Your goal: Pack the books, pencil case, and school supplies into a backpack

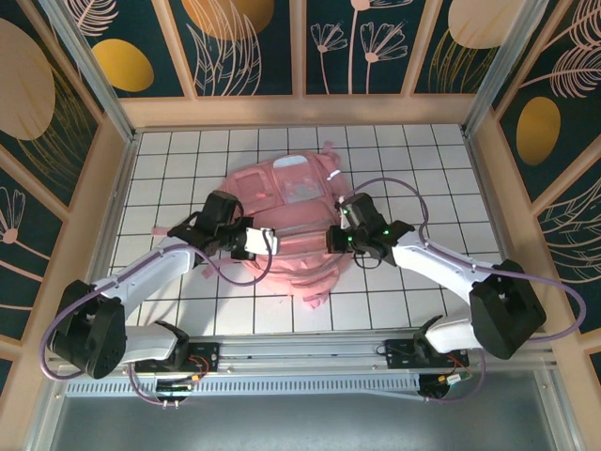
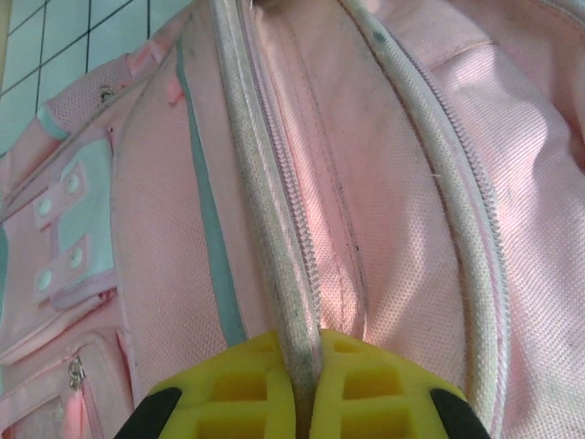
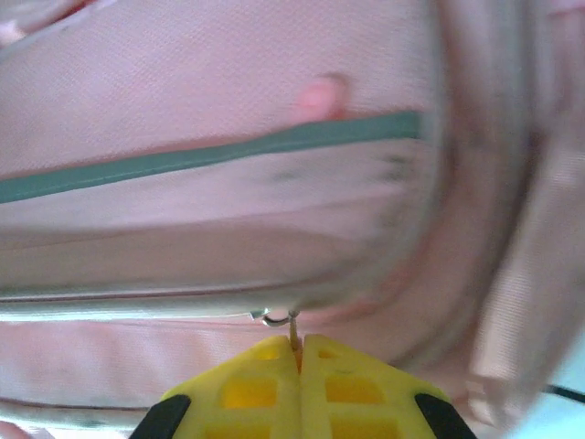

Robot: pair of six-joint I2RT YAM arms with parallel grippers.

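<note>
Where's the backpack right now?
In the top view the backpack lies centre; the left claw clamps its zip edge, the right claw pinches its zip pull.

**Bright, even light from above; your right wrist view is the soft one.**
From the top camera you get a flatly lit table (image 1: 413,188) with faint, soft shadows under the arms (image 1: 160,268). One pale strip on the backpack (image 1: 286,193) flares white toward 1 o'clock, and the frame posts lean outward at the edges. Your left wrist view is crisp enough to show the weave at centre, going softer toward 12 o'clock. Your right wrist view is blurred throughout, most smeared at 3 o'clock, and only the yellow fingers (image 3: 239,389) at 6 o'clock look fairly sharp.
</note>
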